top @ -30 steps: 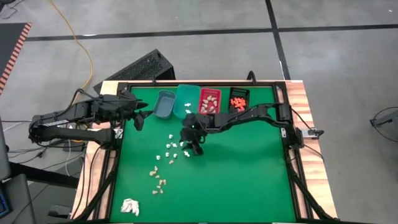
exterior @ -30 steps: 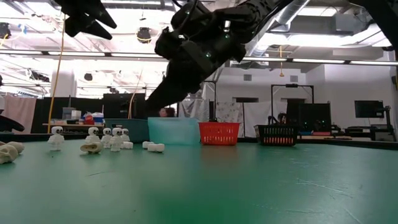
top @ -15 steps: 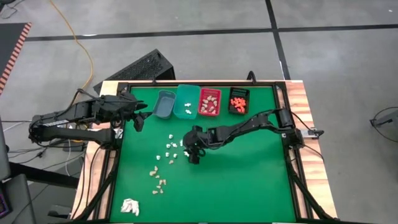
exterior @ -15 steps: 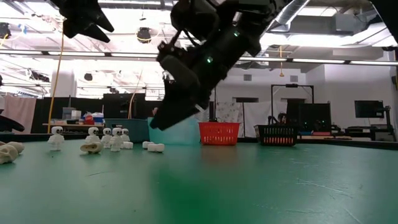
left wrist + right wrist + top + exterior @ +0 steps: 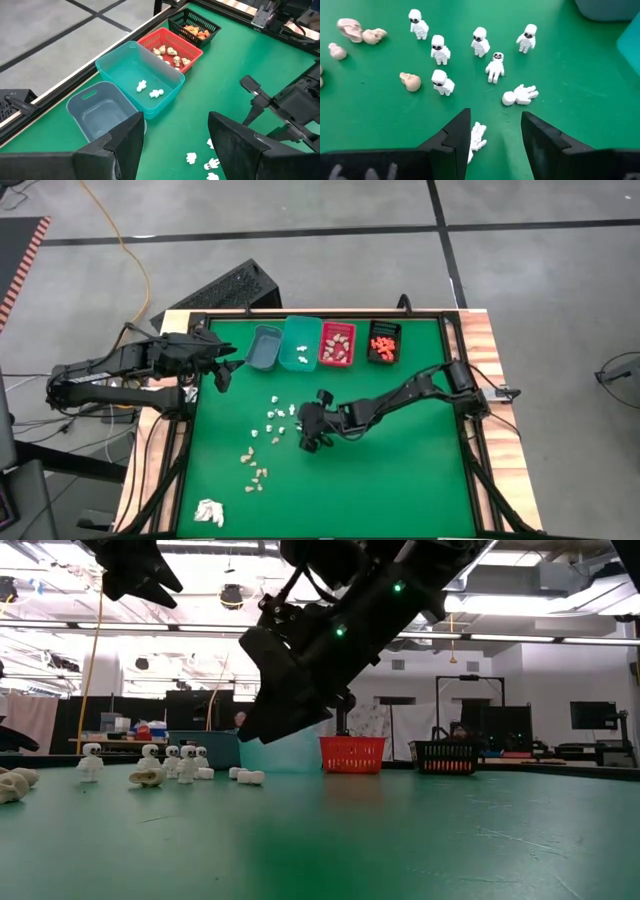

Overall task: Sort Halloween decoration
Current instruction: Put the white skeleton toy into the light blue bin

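Hovering with fingers spread and empty, the right gripper (image 5: 495, 137) straddles a white skeleton piece (image 5: 477, 137) mid-table, having come down a little; the left gripper (image 5: 222, 372) waits wide open near the table's left edge.

bins: grey (image 5: 264, 347) | teal (image 5: 300, 343) | red (image 5: 337, 344) | black (image 5: 383, 341)

The counter (image 5: 400, 470) is showing a green surface with pale wood edges; the bins are standing in a row, grey (image 5: 264, 347), teal (image 5: 300, 342), red (image 5: 337, 343) and black (image 5: 383, 341); white skeleton figures (image 5: 494, 66) with dark eye dots are lying beside tan skulls (image 5: 410, 82); orange pieces (image 5: 382, 344) are filling the black bin; the fingers (image 5: 542, 135) are looking dark.
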Action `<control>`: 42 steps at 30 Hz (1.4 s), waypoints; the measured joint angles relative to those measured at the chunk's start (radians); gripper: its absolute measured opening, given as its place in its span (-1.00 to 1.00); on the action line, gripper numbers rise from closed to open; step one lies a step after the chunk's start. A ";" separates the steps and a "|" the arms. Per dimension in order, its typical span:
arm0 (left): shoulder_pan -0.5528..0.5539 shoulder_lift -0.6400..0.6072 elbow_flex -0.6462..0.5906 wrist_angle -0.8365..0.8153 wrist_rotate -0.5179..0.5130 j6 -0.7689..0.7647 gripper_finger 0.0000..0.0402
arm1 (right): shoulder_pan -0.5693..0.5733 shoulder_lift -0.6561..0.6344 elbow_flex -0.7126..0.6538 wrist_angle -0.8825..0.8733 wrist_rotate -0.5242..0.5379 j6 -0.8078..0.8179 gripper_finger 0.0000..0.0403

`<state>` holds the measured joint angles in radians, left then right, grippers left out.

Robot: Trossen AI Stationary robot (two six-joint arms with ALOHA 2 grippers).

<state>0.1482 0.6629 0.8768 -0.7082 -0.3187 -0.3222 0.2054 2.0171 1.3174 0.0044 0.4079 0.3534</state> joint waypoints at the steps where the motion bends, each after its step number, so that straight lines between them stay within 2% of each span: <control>1: 0.000 0.000 0.000 0.000 0.000 0.000 0.05 | 0.004 0.000 0.000 0.001 0.007 0.004 -0.16; 14: 0.000 0.000 0.000 -0.001 0.001 0.022 0.05 | 0.022 0.000 -0.070 0.098 0.043 0.098 -0.16; 19: 0.000 0.000 0.000 -0.001 0.001 0.027 0.05 | 0.025 0.000 -0.100 0.190 0.047 0.102 -0.16; 25: 0.000 0.000 0.000 -0.001 0.001 0.027 0.05 | 0.031 0.001 -0.109 0.213 0.088 0.102 -0.16; 29: 0.000 0.000 0.000 -0.001 0.001 0.027 0.05 | 0.037 0.060 -0.107 0.286 0.093 0.105 -0.16; 34: 0.000 0.000 0.000 -0.008 0.002 0.026 0.05 | 0.052 0.128 -0.097 0.347 0.104 0.217 -0.16; 42: 0.000 0.000 0.000 -0.011 0.000 0.022 0.05 | 0.058 0.145 -0.094 0.281 0.163 0.268 -0.18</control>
<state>0.1482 0.6631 0.8768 -0.7192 -0.3190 -0.3004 0.2638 2.1616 1.2239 0.2851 0.5708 0.6212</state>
